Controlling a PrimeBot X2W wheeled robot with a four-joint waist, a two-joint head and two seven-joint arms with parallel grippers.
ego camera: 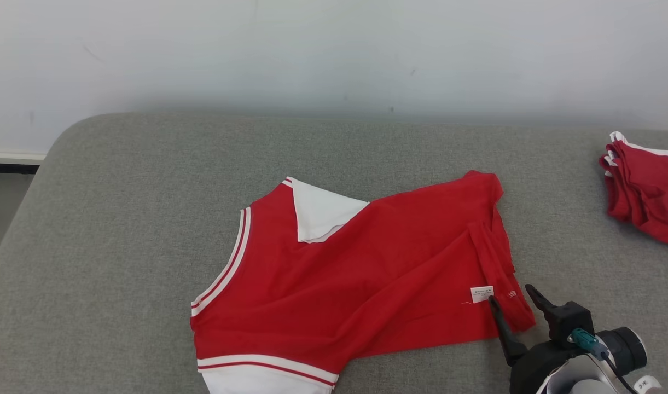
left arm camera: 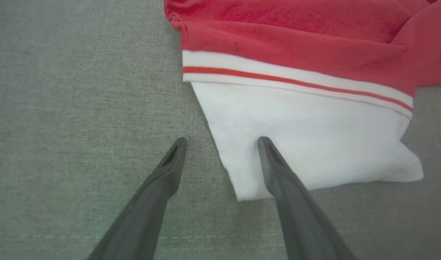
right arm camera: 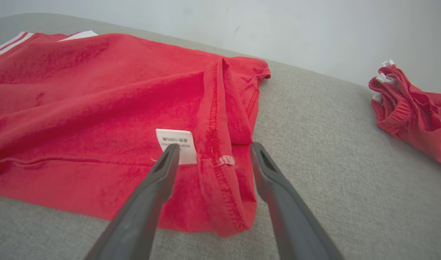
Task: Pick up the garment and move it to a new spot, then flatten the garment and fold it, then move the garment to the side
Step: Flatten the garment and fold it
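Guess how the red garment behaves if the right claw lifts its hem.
Probably floppy: the red garment lies in soft wrinkles, hem folded over, so it should drape from one pinch. Looks thin, likely light. Pushed, it would probably bunch on the grey fabric surface, not slide.

I see grey fabric-covered table (ego camera: pixel 120 219), far-left corner rounded. White wall (ego camera: pixel 334 49) behind it. Pile of red clothes (ego camera: pixel 645 191) at far right of table, white trim showing.
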